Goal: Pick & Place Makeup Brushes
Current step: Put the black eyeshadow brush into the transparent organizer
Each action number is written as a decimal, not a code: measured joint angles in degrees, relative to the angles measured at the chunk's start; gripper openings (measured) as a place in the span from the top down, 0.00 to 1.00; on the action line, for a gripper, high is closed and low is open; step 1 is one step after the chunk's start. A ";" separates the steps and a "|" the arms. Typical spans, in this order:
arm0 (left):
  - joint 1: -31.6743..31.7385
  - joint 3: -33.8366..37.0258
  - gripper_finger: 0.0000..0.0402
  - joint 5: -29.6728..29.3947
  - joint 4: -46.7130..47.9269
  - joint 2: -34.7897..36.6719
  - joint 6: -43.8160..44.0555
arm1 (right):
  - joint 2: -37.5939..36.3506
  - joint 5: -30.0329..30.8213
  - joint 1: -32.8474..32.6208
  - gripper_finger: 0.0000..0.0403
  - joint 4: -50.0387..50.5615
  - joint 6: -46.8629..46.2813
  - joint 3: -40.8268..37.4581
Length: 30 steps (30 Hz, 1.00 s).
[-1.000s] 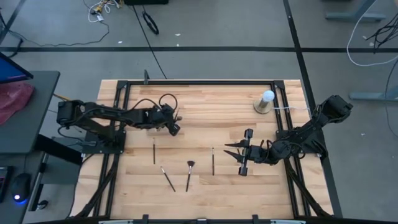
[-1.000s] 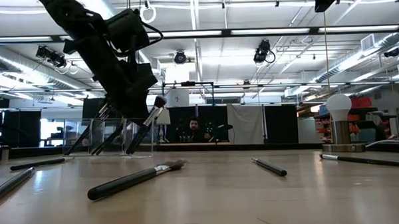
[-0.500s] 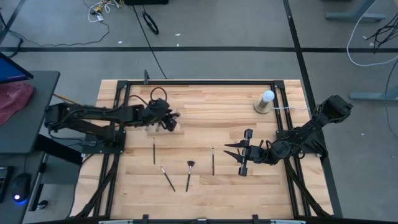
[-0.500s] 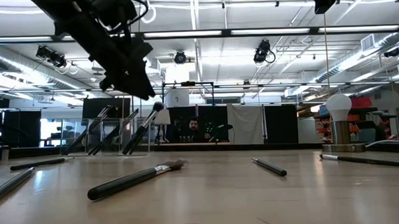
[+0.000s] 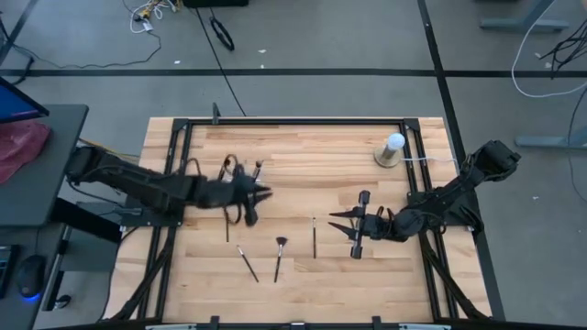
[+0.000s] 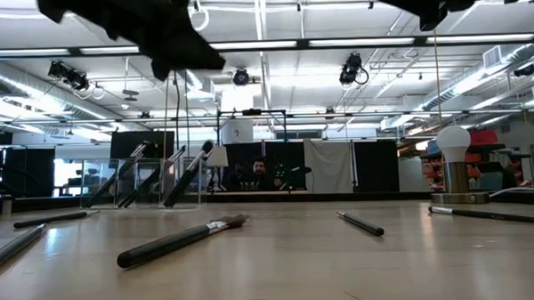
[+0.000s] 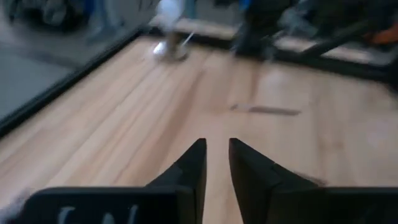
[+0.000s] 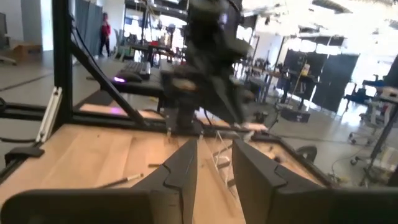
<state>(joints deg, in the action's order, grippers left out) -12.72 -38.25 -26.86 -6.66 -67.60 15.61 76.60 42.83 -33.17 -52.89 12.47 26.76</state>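
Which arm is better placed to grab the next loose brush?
Probably left: the left gripper hangs high above the table, nothing between its fingers. The right gripper waits beside one brush.

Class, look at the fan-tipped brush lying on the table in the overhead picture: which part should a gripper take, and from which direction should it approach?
Grip the fan brush at mid-handle, coming straight down from above. It lies flat on the wooden table, its handle thin and straight, with bare wood on either side for the fingers. The spread bristles at the far end are soft and best avoided.
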 joint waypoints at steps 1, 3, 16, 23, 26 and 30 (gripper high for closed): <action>-2.58 -0.02 0.83 -1.82 -1.79 -0.43 -0.99 | 0.00 0.00 0.21 0.75 0.93 -0.75 0.00; -7.97 -0.03 0.86 -6.17 -4.91 -1.62 -3.74 | 0.00 -0.04 0.67 0.75 2.66 -2.67 0.00; -22.49 -0.05 0.99 -24.17 -32.87 -22.97 -12.93 | 0.00 1.13 2.23 0.67 25.45 -23.68 0.00; -19.00 -0.05 0.96 -24.61 -47.89 -33.32 -12.19 | 0.00 -1.39 2.22 0.52 45.89 -43.72 0.00; -16.88 -0.05 0.96 -23.08 -50.57 -35.23 -11.73 | 0.00 -7.57 2.12 0.48 53.74 -53.29 0.00; -14.59 -0.05 0.97 -20.19 -50.78 -35.68 -10.26 | 0.00 -13.35 0.68 0.48 61.25 -62.63 0.00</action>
<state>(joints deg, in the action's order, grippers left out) -27.31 -38.30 -47.05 -57.44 -103.28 5.35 76.60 29.48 -32.49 8.36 -50.16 26.76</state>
